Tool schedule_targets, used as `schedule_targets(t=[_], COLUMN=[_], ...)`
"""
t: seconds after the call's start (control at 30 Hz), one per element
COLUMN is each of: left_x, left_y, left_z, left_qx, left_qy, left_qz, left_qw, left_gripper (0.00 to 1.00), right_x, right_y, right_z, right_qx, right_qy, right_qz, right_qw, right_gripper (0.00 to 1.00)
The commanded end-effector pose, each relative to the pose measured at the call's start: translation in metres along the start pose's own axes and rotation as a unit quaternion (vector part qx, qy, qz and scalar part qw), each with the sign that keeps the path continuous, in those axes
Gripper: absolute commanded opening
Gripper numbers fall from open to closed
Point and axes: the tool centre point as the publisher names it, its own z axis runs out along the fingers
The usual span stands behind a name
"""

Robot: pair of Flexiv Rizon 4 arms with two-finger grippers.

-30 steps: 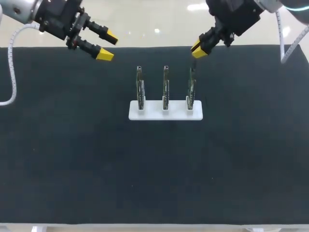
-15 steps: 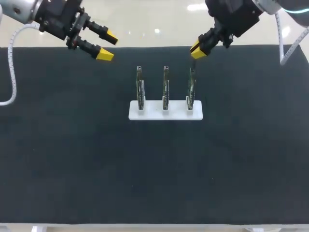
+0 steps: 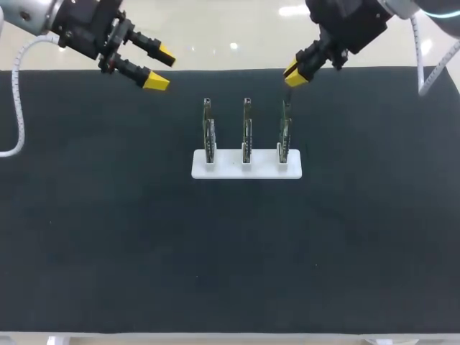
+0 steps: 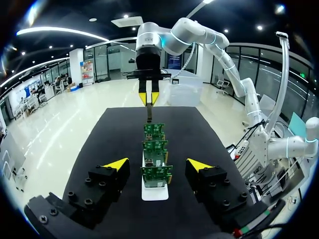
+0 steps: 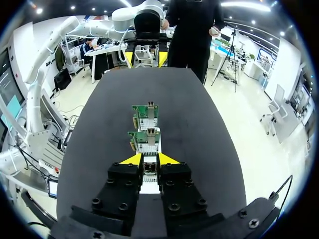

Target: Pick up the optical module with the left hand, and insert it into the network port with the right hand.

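3 circuit boards (image 3: 246, 133) in 1 white holder (image 3: 246, 169), 1 black table (image 3: 230, 251), 1 optical module (image 4: 148, 117), 2 grippers: left gripper (image 3: 160, 67), right gripper (image 3: 294, 74).

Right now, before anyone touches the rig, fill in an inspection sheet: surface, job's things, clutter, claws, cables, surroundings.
Surface: flat black cloth tabletop, no spills seen.
Job's things: white rectangular plastic holder mid-table, three green circuit boards upright in it in a row; no loose optical module seen.
Clutter: nothing seen.
Claws: left yellow-tipped claw open and empty, beyond the row's left end; right yellow-tipped claw above the right-end board, closed on something.
Cables: white left-arm cable and white right-arm cable, both clear of the boards.
Surroundings: nothing seen reaching over the table.
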Motion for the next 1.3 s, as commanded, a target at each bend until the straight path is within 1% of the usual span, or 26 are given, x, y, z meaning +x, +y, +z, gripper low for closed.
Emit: schedule_targets(t=[0.03, 0.7, 0.93, 1.3], left_x=[-0.0005, -0.0005, -0.0005, -0.0005], left_y=[0.0010, 0.0010, 0.0010, 0.0010], left_z=[0.0002, 0.0002, 0.0002, 0.0002], left_qx=[0.001, 0.001, 0.001, 0.001], left_qy=[0.002, 0.002, 0.002, 0.002], left_qz=[-0.001, -0.001, -0.001, -0.001], left_qw=[1.000, 1.000, 1.000, 1.000], left_gripper=[1.00, 1.00, 1.00, 1.00], right_x=[0.0021, 0.0047, 0.0003, -0.0005], right_y=[0.0007, -0.0007, -0.0007, -0.0028], right_z=[0.0010, 0.0066, 0.0024, -0.0002], right_qx=[0.002, 0.001, 0.000, -0.001], right_qy=[-0.003, -0.008, -0.002, 0.003], right_qz=[-0.002, -0.006, -0.006, -0.006], right_qw=[1.000, 1.000, 1.000, 1.000], right_gripper=[0.00, 0.00, 0.00, 0.00])
